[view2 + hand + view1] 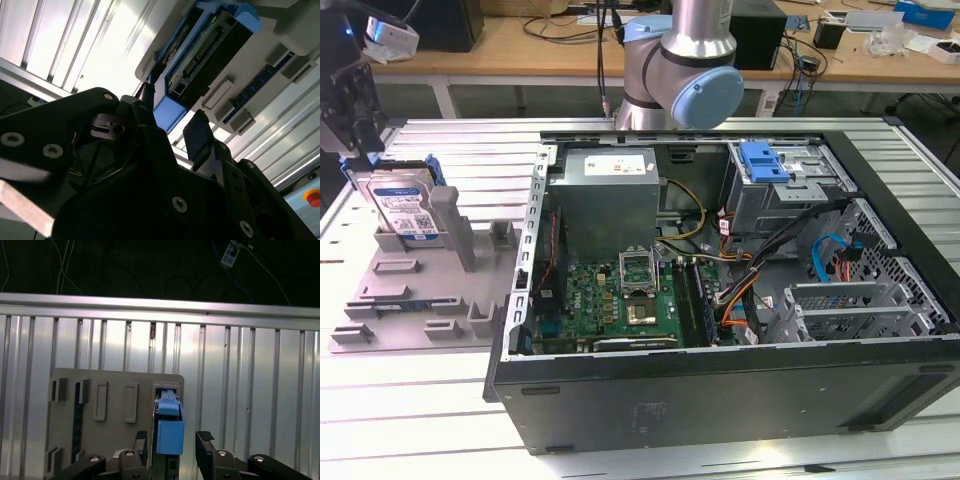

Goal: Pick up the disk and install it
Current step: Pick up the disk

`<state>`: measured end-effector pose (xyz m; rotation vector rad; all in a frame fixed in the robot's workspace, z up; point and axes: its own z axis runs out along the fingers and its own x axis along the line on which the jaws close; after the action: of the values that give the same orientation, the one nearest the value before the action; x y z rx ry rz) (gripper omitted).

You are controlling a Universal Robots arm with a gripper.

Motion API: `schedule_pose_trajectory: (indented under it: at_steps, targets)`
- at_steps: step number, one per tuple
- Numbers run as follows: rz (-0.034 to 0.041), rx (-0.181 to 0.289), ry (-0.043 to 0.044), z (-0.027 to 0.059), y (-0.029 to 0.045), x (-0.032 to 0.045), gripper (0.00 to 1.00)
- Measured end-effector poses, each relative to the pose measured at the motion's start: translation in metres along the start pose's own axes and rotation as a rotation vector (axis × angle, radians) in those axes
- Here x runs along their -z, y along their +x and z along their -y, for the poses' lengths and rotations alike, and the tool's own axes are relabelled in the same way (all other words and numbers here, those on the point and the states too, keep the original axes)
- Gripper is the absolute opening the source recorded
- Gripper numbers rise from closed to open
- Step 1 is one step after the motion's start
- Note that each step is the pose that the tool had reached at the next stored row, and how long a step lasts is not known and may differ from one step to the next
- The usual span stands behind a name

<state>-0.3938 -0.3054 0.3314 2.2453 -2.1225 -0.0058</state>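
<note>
- Disk [405, 205]: it stands on edge in a slot of the grey holder [410, 300], near the tabletop [420, 420] edge at the exterior view's left, well apart from the open case [720, 390].
- The gripper [172, 442] hangs over the disk's end. In both wrist views its fingers [205, 440] sit on either side of the blue frame.
- The jaws are released. The first wrist view shows a gap between one finger and the frame, and the other finger is just beside it, so nothing is gripped yet.
- By my reading, the step in hand is the grasp. Centre the blue frame between the jaws so both pads meet it together; the uneven gap suggests a small sideways correction first.
- Keep the jaws square to the disk's flat faces. A skewed pinch could tilt it against the slot walls.
- Seat the fingers low enough to catch the frame's sides, not just the projecting blue tab, which looks likely to flex.
- The holder has several other slots and blocks. One slot shows a blue strip, and I cannot tell what it is.
- The case lies on its side with its cover off. Inside are a green board [620, 295], a grey power box [610, 205] at the back, loose cables [760, 275], and a metal cage [790, 190] with a blue latch.
- Whether the cage bay already holds anything cannot be made out.
</note>
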Motion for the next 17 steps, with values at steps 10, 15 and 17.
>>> schedule_pose_trajectory:
  at_steps: [10, 15, 17]
  targets:
    - [-0.0001, 0.0, -0.0002, -0.0025, -0.0002, -0.0037, 0.51]
    - [0.0, 0.0, -0.0001, -0.0023, -0.0004, -0.0069, 0.51]
    - [0.0, 0.0, 0.0001, -0.0022, -0.0004, -0.008, 0.51]
